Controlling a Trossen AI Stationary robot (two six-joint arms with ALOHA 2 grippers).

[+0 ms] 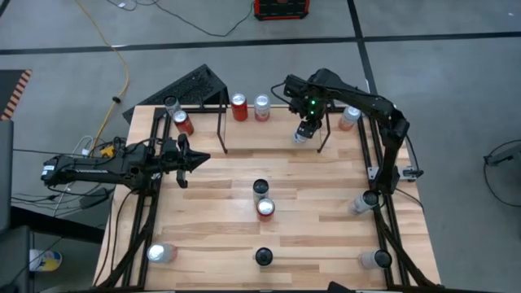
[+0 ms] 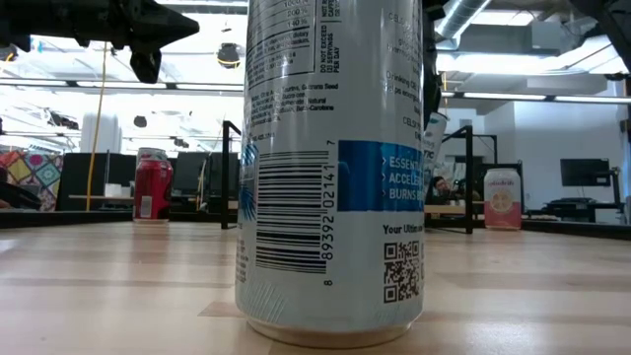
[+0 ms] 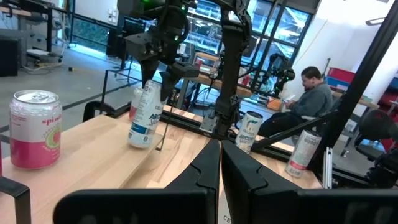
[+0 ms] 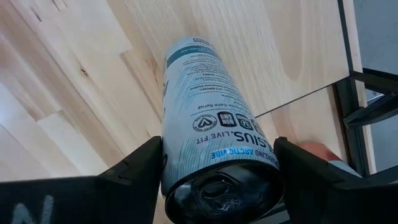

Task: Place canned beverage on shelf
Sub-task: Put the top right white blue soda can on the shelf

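Note:
A white-and-teal can [image 4: 205, 118] stands tilted between the fingers of my right gripper [image 1: 303, 130], which points down at the front of the shelf [image 1: 221, 107], a wooden board on black rod legs along the table's far edge. Two cans [image 1: 238, 107] [image 1: 261, 107] stand on the shelf's left half, and others [image 1: 183, 122] [image 1: 350, 116] are near its ends. In the left wrist view the held can [image 3: 144, 115] leans under the right gripper. My left gripper [image 1: 199, 157] hovers shut over the table's left side. My right gripper pinches the can's top end [image 4: 186, 165] between its two fingers [image 4: 140, 171], one on each side just below the rim. The fingers come from above, pointing down. The can hangs tilted below them, its bottom [image 3: 138, 143] close to the shelf board; whether it touches, I cannot tell.
Loose cans stand mid-table [image 1: 260, 189] [image 1: 265, 208], at the near edge [image 1: 263, 257] [image 1: 160, 253] and on the right [image 1: 364, 201] [image 1: 374, 259]. The near-edge can [image 2: 330, 168] fills the low view. A thin shelf rod [image 4: 292, 96] runs beside the held can. A person [image 3: 311, 102] sits beyond the table.

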